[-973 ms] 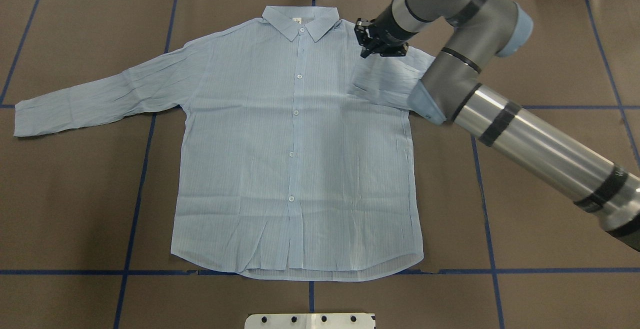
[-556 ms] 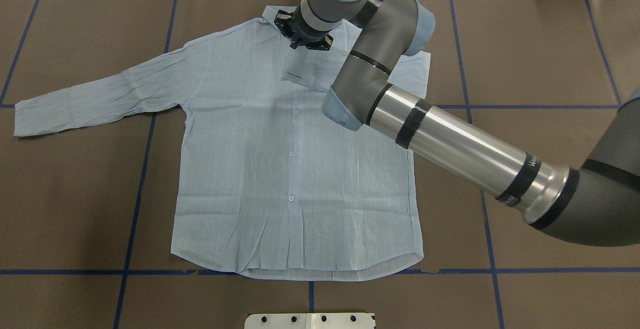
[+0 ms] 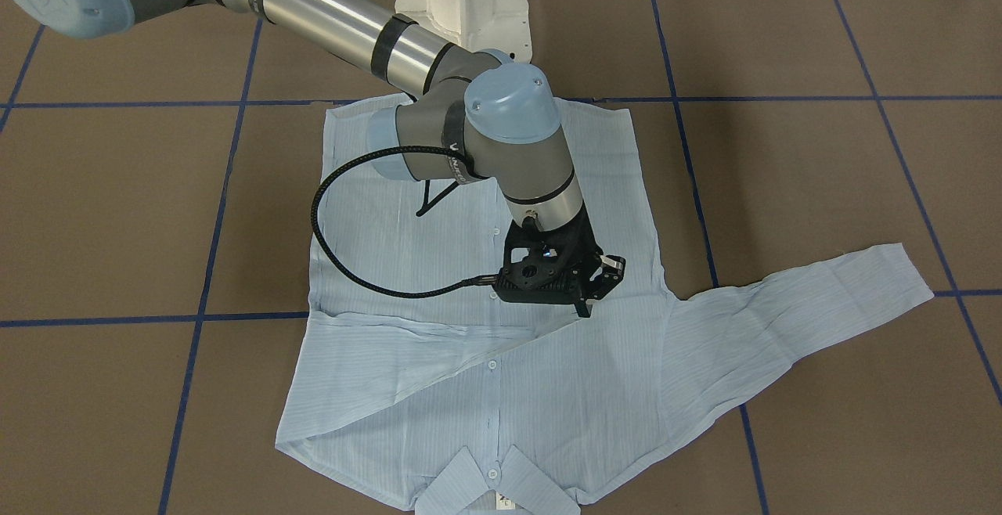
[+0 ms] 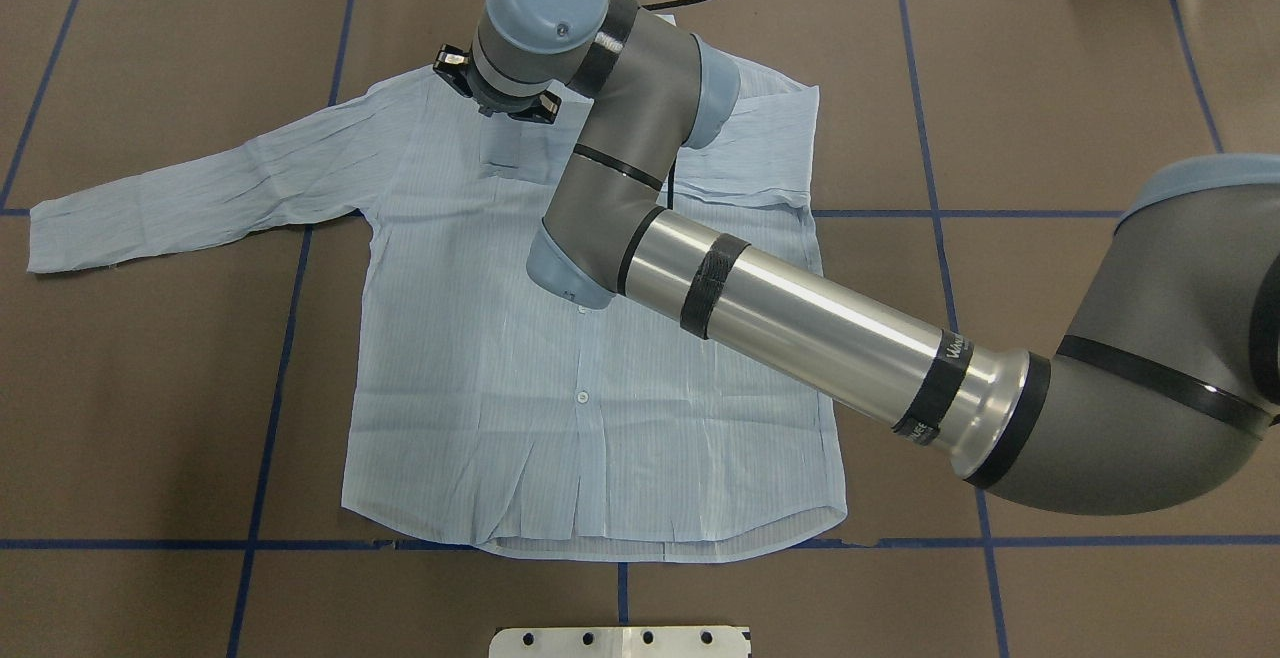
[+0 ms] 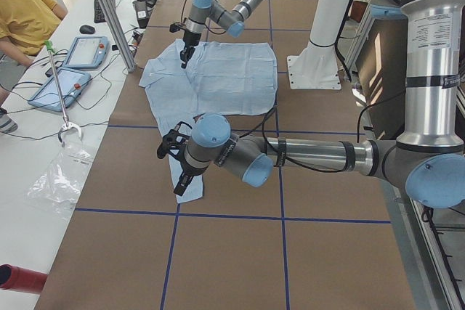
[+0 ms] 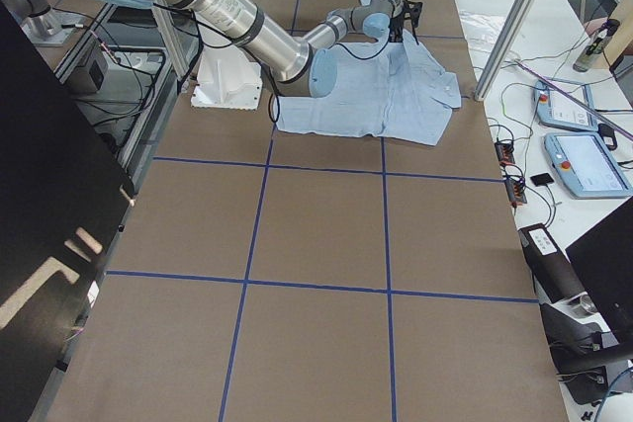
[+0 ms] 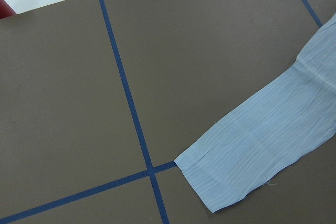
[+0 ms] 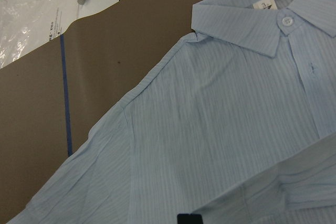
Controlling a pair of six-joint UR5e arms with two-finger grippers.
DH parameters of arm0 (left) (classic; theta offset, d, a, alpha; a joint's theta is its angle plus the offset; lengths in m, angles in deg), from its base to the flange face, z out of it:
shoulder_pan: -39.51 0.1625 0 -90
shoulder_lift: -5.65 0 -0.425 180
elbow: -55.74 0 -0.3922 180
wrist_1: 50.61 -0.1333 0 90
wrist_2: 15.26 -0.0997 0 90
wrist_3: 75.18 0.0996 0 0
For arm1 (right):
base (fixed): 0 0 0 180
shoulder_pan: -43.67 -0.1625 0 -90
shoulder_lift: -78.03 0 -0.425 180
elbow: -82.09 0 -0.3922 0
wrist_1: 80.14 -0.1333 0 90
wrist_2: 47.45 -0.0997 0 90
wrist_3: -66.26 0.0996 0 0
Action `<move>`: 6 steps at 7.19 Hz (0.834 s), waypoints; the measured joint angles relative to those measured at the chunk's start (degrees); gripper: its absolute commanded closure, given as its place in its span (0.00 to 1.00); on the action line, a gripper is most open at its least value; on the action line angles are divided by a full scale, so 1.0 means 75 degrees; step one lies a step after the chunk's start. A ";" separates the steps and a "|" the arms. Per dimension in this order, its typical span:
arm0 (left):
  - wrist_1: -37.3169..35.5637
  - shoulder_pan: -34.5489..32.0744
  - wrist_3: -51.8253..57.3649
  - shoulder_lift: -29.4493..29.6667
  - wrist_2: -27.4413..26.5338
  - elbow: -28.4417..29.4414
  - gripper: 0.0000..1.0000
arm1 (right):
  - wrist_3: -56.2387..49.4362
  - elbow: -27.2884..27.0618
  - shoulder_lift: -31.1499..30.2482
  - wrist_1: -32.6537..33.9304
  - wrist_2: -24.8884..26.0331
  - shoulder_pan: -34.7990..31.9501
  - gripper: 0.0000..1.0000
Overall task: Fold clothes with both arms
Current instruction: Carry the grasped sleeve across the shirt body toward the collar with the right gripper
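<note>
Brown paper point(image 4: 150, 388) crossed by blue tape lines point(image 4: 268, 388) covers the table. The light blue striped shirt point(image 4: 600, 408) lies flat on it, buttoned front up, in the middle of the overhead view. Its long axis runs from the bottom of that frame to the top. The hem point(image 4: 600, 546) is nearest, along the lower tape line, and the collar end points at the top edge.

Further up, the outstretched sleeve point(image 4: 200, 188) reaches almost to the left edge of the frame, slanting slightly downward. Its free cuff point(image 7: 231, 177) lies flat beside a tape crossing in the left wrist view. In the exterior left view the left gripper point(image 5: 179, 181) hangs close over the end of that sleeve; whether its fingers are spread or closed cannot be told.

The folded sleeve point(image 4: 765, 153) is drawn from the shoulder at the upper right across the chest toward the upper left. The right gripper point(image 3: 583, 305) points down, its fingers pressed together on the held cuff point(image 4: 515, 150) just above the shirt front.

Farthest, the collar point(image 8: 247, 30) lies spread flat, with a white button point(image 8: 286, 20) and the neck tag point(image 8: 265, 4) at the upper right of the right wrist view.
</note>
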 measured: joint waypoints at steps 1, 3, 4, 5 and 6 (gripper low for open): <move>0.0005 0.0000 0.0000 -0.0017 0.0000 -0.0018 0.00 | 0.0001 0.0137 0.0028 -0.0155 0.0108 0.0066 0.57; 0.0008 0.0001 0.0003 -0.0024 0.0000 -0.0019 0.00 | 0.0002 0.0210 0.0050 -0.0236 0.0239 0.0108 0.01; -0.0002 0.0006 0.0000 -0.0025 0.0003 -0.0010 0.00 | -0.0001 0.0248 0.0064 -0.0236 0.0420 0.0133 0.01; -0.0019 0.0010 -0.0010 -0.0025 0.0042 0.0028 0.00 | -0.0001 0.0305 0.0118 -0.0221 0.0633 0.0169 0.01; -0.0018 0.0015 -0.0018 -0.0025 0.0179 0.0135 0.00 | 0.0060 0.0319 0.0235 -0.0171 0.0779 0.0192 0.01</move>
